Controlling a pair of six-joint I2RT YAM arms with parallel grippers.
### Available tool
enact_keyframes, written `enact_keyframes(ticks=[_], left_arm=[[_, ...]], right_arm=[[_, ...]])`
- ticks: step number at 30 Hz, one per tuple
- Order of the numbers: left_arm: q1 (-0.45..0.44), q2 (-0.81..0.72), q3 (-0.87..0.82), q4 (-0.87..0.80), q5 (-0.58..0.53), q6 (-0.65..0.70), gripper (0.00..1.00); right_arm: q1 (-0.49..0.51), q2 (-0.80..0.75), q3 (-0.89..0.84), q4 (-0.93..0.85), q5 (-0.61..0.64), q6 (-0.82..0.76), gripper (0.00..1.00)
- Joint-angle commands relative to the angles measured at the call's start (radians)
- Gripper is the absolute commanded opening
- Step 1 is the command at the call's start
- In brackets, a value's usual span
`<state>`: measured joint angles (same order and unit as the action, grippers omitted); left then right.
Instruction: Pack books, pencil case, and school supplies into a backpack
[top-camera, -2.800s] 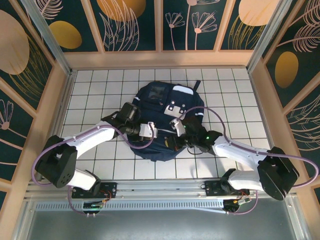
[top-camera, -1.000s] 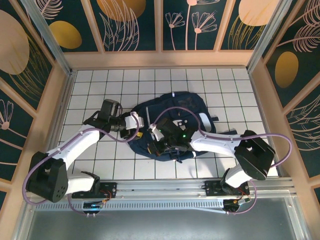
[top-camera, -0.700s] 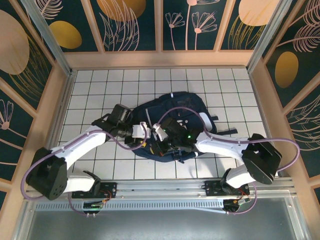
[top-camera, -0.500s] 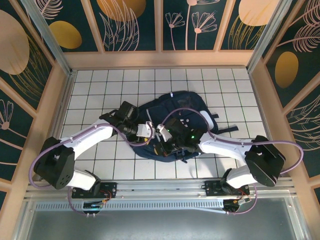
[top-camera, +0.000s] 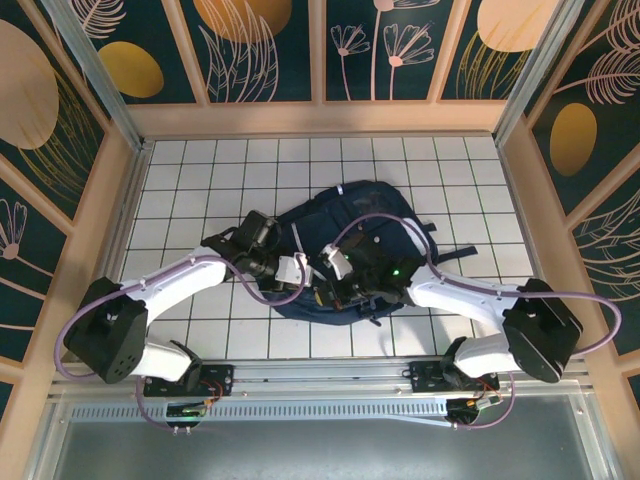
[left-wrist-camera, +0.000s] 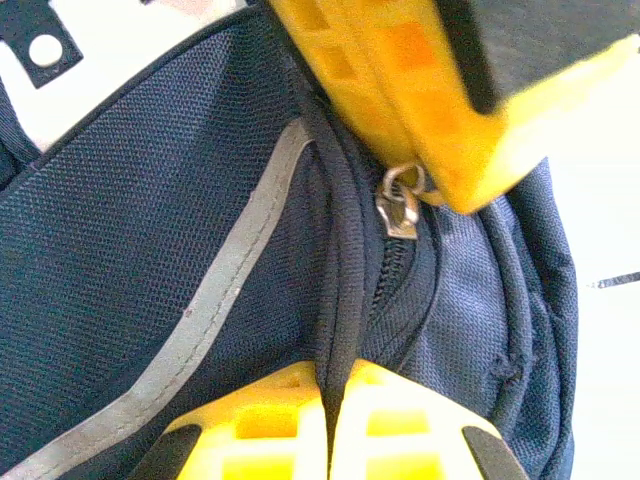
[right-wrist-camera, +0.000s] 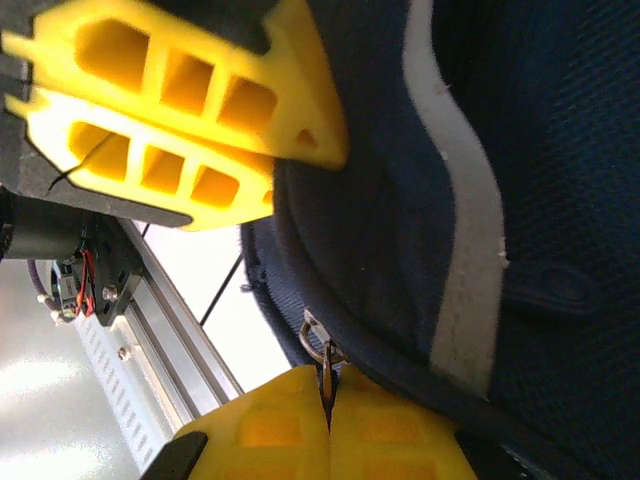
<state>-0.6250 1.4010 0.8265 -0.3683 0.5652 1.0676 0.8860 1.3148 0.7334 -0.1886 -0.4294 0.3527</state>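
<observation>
The navy backpack (top-camera: 340, 200) lay flat near the middle of the white tiled worktop (top-camera: 190, 170), between the two arms. The left hand (left-wrist-camera: 327, 385) was clenched on a raised fold of the backpack's fabric just beside the zip, its yellow fingers (left-wrist-camera: 250, 430) pressed together with the dark seam running up from between them. The right hand (right-wrist-camera: 326, 385) was clenched on the metal zip pull (right-wrist-camera: 318, 340), the ring nipped between its fingertips at the bag's edge. Both hands sat close together over the near-left part of the bag. A pale stripe (right-wrist-camera: 460, 220) ran across the fabric alongside the right hand.
</observation>
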Motion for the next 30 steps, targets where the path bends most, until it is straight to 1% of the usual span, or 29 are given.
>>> enact_keyframes(ticks=[1,7,11,15,20,25,28,30], left_arm=[[-0.008,-0.014,-0.009,-0.090,0.010,0.030,0.00],[0.009,-0.029,-0.019,-0.088,-0.038,0.057,0.00],[0.063,-0.052,-0.061,-0.050,-0.036,0.056,0.00],[0.093,-0.084,-0.097,-0.015,-0.043,0.056,0.00],[0.095,-0.091,-0.103,0.003,-0.029,0.042,0.00],[0.105,-0.091,-0.103,0.017,-0.084,0.039,0.00],[0.117,-0.075,-0.101,0.052,-0.092,0.012,0.00],[0.117,-0.061,-0.083,0.076,-0.082,-0.043,0.00]], right_arm=[[-0.070,-0.036,-0.019,-0.058,0.064,-0.041,0.00],[-0.149,-0.014,-0.020,-0.148,0.093,-0.067,0.00],[-0.183,-0.006,-0.037,-0.172,0.080,-0.057,0.00],[-0.190,-0.023,-0.057,-0.175,0.082,-0.077,0.00],[-0.194,0.001,-0.016,-0.154,-0.005,-0.114,0.00],[-0.191,0.019,0.004,-0.157,0.000,-0.127,0.00],[-0.191,0.016,0.008,-0.180,-0.002,-0.134,0.00],[-0.173,0.000,0.009,-0.203,-0.044,-0.146,0.00]])
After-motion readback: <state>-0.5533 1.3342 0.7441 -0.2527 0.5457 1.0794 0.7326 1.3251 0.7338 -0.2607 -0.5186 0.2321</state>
